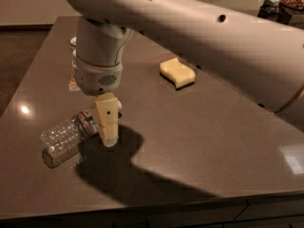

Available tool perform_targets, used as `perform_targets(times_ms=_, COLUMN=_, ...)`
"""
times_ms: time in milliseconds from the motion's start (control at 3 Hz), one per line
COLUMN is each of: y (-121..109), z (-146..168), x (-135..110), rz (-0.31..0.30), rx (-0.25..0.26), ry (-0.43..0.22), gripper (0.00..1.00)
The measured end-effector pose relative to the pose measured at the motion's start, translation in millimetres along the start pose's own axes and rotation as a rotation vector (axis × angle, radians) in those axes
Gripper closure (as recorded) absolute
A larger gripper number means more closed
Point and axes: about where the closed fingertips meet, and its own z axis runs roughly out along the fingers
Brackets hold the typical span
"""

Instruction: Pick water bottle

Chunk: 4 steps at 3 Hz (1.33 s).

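The water bottle [64, 139] lies on its side on the dark table [199, 127], at the front left. It is clear and ribbed, with its red-and-blue label band [88, 122] toward the upper right. My gripper [108, 134] hangs from the white wrist [99, 65] and points down at the bottle's neck end, just right of the label. It leaves the cap showing just to its right. I cannot tell whether it touches the bottle.
A yellow sponge [176, 72] lies at the middle back. The soda can [73, 44] is almost wholly hidden behind the wrist at the back left. The large white arm [204, 37] spans the upper right. The table's front edge runs along the bottom.
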Motion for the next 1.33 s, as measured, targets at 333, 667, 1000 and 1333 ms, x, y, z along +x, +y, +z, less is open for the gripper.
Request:
perform_targets(times_ms=333, y=-3.3, z=16.7, x=-1.7, rz=-0.015, rx=-0.038, ry=0.014, gripper=0.0)
perform_targets(times_ms=667, y=-3.7, z=28.5, x=3.6, rz=-0.015, rx=-0.065, ry=0.028, gripper=0.15)
perform_targets(times_ms=1000, y=-3.3, z=33.2, x=12.1, rz=-0.009, rx=-0.078, ry=0.039, gripper=0.38)
perform_targets(times_ms=1333, y=-2.4, z=27.7, x=18.3, rz=0.0, rx=-0.079, ry=0.042, gripper=0.61)
